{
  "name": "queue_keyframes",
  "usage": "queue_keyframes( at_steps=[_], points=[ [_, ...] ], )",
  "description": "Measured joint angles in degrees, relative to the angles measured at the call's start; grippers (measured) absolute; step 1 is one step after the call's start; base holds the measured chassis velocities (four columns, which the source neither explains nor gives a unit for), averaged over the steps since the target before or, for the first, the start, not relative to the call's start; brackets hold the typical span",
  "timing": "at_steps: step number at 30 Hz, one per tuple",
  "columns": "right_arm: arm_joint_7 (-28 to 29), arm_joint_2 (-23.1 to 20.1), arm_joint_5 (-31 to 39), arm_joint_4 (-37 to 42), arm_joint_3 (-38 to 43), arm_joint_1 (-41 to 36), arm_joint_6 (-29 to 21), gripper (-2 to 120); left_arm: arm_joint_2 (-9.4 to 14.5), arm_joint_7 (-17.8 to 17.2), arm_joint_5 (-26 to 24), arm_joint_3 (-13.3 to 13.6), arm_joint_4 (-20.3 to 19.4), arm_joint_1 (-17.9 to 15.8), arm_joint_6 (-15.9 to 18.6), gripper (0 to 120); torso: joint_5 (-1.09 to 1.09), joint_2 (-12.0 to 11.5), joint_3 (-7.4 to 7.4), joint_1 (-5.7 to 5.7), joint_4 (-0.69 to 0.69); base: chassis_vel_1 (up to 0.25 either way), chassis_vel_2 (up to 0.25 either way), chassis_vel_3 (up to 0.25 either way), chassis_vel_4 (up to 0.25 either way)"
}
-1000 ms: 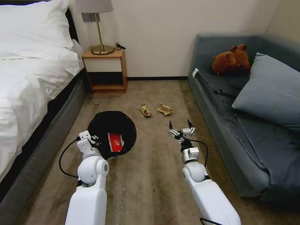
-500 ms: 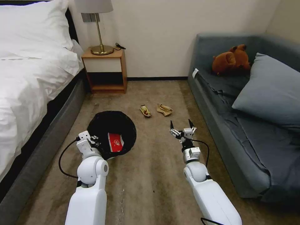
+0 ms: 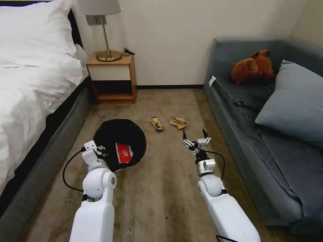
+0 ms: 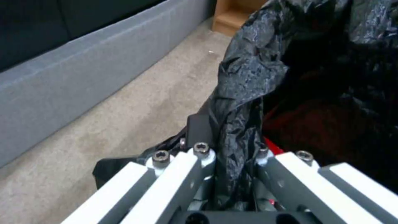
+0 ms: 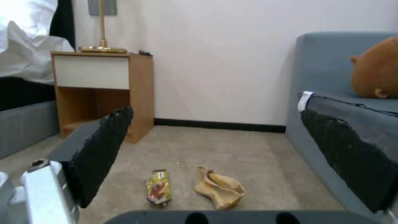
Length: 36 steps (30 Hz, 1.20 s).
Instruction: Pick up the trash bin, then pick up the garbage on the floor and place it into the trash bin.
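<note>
left gripper [image 3: 101, 150]: fingers clamped on trash bin [image 3: 119, 143] rim, near left | right gripper [image 3: 196, 137]: fingers spread, empty | crumpled tan paper [image 3: 178, 121], snack wrapper [image 3: 156, 123]: floor, just beyond, slightly left; right arm nearer

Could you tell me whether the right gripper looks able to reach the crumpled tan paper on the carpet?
Probably yes: the right gripper is open, and bare carpet lies between it and the crumpled tan paper just ahead.

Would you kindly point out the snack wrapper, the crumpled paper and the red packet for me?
snack wrapper [image 5: 158, 186]: right wrist view, middle of its printed face.
crumpled paper [image 5: 219, 190]: right wrist view, centre of the crumpled tan body.
red packet [image 3: 123, 152]: head view, middle of its red face, inside the bin.
</note>
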Motion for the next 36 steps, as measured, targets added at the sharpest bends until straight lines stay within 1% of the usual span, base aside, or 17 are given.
queue_keyframes(
  at_steps=[8,24,36],
  points=[
    [-0.09,-0.02,-0.12,-0.06,-0.32,0.17,0.03,100,0.16,0.01,-0.09,-0.16,-0.12,-0.03,0.0,2,0.0,0.0,0.0,0.0,0.0,-0.103,0.11,0.111,-0.101],
    [-0.78,-0.15,0.42,-0.31,-0.43,0.21,0.08,100,-0.05,0.02,-0.13,-0.09,-0.22,-0.03,-0.01,2,0.01,0.0,0.0,-0.01,0.0,-0.132,0.14,0.141,-0.143],
    [-1.59,0.0,0.54,-0.89,-0.6,0.08,0.45,100,-0.03,0.0,-0.22,-0.2,-0.5,0.12,-0.02,2,-0.01,0.0,0.0,0.0,0.0,-0.191,0.184,0.172,-0.199]
  ],
)
